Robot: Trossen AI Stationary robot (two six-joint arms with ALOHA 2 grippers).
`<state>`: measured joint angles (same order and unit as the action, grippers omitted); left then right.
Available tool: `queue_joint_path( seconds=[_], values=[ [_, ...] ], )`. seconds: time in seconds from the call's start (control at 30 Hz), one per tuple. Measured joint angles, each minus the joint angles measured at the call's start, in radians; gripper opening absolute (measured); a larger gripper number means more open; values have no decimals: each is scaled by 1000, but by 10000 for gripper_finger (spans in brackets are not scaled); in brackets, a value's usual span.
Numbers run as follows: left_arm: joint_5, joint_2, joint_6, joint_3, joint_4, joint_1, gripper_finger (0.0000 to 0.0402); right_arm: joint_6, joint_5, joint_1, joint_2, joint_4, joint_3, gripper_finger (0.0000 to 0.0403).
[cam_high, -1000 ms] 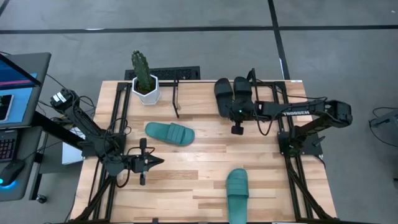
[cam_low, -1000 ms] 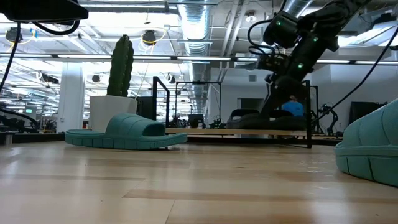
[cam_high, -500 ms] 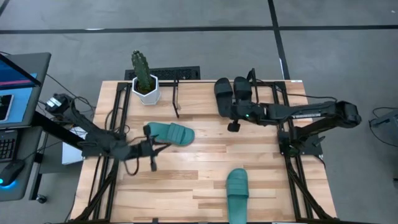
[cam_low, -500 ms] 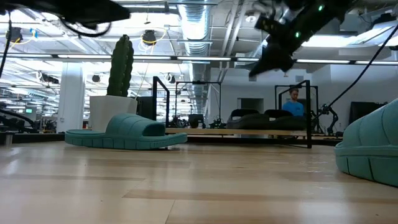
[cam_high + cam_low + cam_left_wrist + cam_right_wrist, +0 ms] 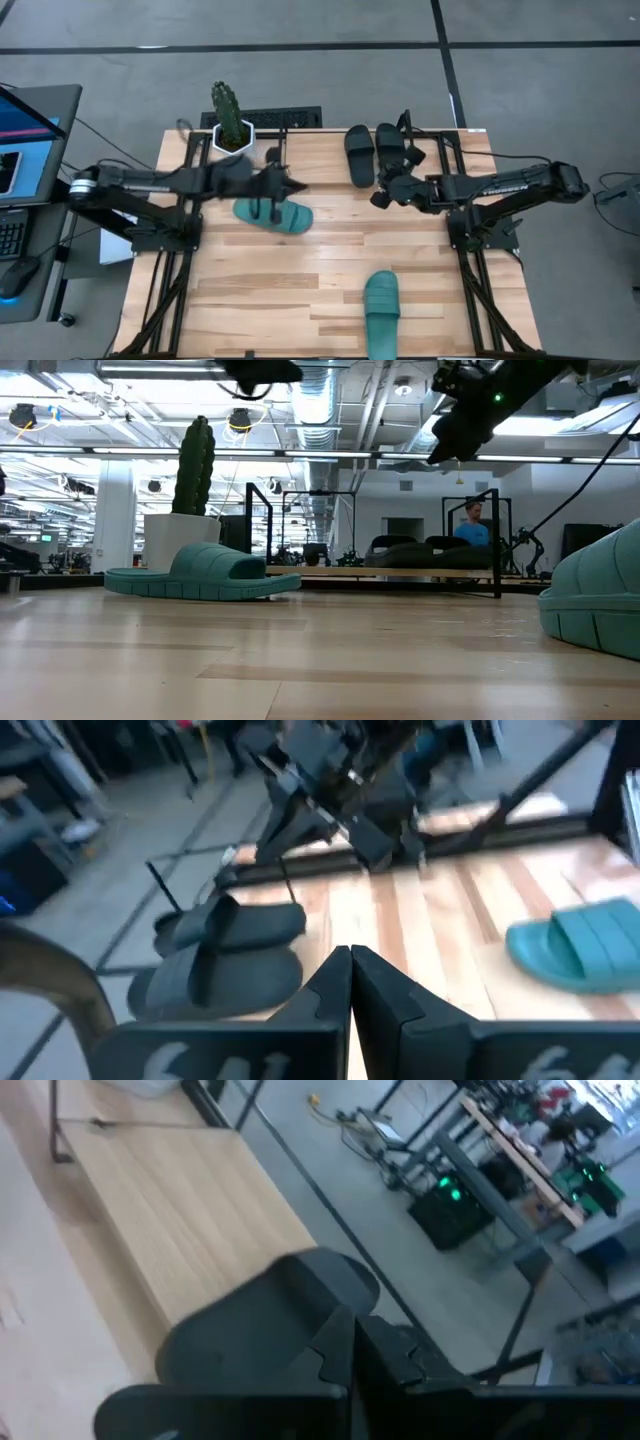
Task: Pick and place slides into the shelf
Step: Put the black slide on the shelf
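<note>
Two black slides (image 5: 374, 152) lie side by side at the table's one o'clock on the shelf (image 5: 283, 155), seen from above, with teal slides at ten (image 5: 273, 213) and six o'clock (image 5: 381, 312). Level across the table, one teal slide (image 5: 203, 574) rests flat before a cactus (image 5: 194, 466). Left gripper (image 5: 350, 960) and right gripper (image 5: 352, 1330) each show fingers pressed together, empty.

Shelf (image 5: 300, 130) left half free; cactus pot (image 5: 233, 140) crowds its left end.
</note>
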<state>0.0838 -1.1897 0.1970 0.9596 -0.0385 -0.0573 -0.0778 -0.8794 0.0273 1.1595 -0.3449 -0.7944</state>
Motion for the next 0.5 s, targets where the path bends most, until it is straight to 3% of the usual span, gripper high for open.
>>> queue_joint_path(
  seconds=[0.27, 0.5],
  values=[
    [33, -387, 13, 517, -429, -145, 0, 148, -49, 7, 3, -100, 18, 0],
    [-70, -680, -103, 870, -726, -291, 0, 159, -111, 60, -79, -222, 26, 0]
  ],
)
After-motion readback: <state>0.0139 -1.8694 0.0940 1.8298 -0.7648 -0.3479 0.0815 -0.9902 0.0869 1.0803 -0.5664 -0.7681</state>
